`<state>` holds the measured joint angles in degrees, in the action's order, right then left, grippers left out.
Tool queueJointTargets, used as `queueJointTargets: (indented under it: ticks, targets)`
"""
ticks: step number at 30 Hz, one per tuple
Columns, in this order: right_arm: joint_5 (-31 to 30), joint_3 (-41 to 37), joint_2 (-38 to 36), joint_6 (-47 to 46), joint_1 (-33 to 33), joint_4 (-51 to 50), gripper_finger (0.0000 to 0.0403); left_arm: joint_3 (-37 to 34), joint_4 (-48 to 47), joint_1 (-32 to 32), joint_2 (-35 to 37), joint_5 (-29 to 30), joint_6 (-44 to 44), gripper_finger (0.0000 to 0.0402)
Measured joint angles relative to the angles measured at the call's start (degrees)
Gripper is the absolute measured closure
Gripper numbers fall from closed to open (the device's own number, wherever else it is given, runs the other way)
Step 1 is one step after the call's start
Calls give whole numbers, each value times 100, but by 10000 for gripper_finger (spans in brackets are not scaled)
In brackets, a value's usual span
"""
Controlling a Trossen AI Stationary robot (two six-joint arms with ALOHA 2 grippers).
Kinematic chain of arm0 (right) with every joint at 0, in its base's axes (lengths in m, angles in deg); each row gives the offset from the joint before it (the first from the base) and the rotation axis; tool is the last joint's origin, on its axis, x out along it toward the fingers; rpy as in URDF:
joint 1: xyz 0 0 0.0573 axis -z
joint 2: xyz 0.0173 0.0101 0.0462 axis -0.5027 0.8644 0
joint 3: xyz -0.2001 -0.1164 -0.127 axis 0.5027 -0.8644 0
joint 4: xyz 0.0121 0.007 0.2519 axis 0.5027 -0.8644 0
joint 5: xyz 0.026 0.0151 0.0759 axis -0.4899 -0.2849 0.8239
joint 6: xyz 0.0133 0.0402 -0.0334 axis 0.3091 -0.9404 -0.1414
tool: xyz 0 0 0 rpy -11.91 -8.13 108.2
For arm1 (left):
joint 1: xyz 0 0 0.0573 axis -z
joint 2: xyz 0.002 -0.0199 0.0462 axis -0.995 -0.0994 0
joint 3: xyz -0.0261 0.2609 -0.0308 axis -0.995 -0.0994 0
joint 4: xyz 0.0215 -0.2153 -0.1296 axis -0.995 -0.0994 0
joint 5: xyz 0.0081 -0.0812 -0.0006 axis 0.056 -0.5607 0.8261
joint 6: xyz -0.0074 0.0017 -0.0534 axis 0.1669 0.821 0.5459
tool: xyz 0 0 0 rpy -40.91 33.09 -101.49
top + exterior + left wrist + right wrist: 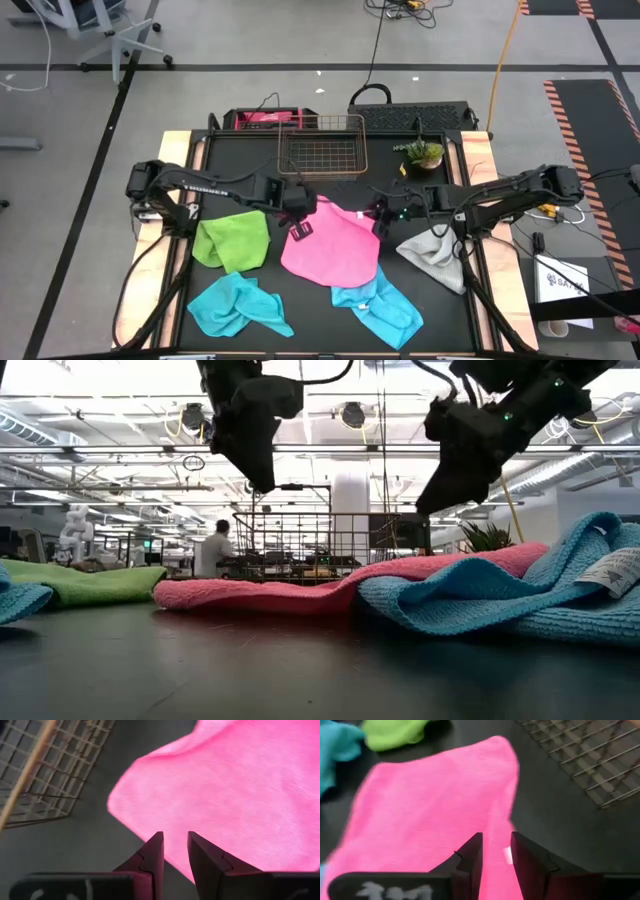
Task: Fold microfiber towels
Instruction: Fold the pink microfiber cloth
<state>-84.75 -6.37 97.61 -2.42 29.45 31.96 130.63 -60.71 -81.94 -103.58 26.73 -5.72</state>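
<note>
The pink towel (330,248) lies spread flat at the table's middle; it also shows in the low view (260,594). My left gripper (300,222) hangs above its far left corner (117,802), fingers narrowly apart, clear of the cloth in the low view (262,482). My right gripper (384,218) hangs above its far right corner (502,750), fingers narrowly apart, also clear (428,502). The lime green towel (235,240) lies crumpled to the left. One turquoise towel (235,305) lies near left, another (382,305) near right. The grey towel (435,255) lies bunched at the right.
The copper wire basket (322,145) stands at the table's far middle, just beyond both grippers; its mesh shows in the wrist views (45,780) (590,765). A small potted plant (424,154) stands at the far right. A person stands in the room behind (213,550).
</note>
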Motion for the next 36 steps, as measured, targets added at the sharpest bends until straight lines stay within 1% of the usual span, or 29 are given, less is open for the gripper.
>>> queueJointTargets:
  ticks: [3,5,7,10,12,20,25,29,31,32,36]
  targets:
    - [30,2,56,-242,-153,-354,348,-2,36,140,-51,38,44,311]
    - [53,1,215,-391,-214,-482,379,11,151,199,-135,113,137,311]
    - [141,-10,407,-507,-275,-570,396,-4,70,241,-192,124,234,311]
    - [169,1,749,-606,-295,-388,399,2,169,267,-263,145,348,311]
    - [152,-7,1005,-603,-278,-147,402,0,48,267,-273,158,400,311]
    - [-204,-5,1566,-377,-192,-8,402,2,66,267,-251,224,594,311]
    - [-815,-1,1662,-51,-98,-150,403,2,70,298,-251,222,650,311]
    - [-1343,-2,1648,299,104,-179,403,2,51,306,-251,220,664,311]
    - [-1301,-6,1576,356,244,-142,403,2,51,306,-251,220,664,311]
    - [-1157,2,1514,262,295,-111,403,2,47,307,-251,220,664,311]
    - [-316,5,1027,-72,339,-85,403,2,48,308,-251,220,662,311]
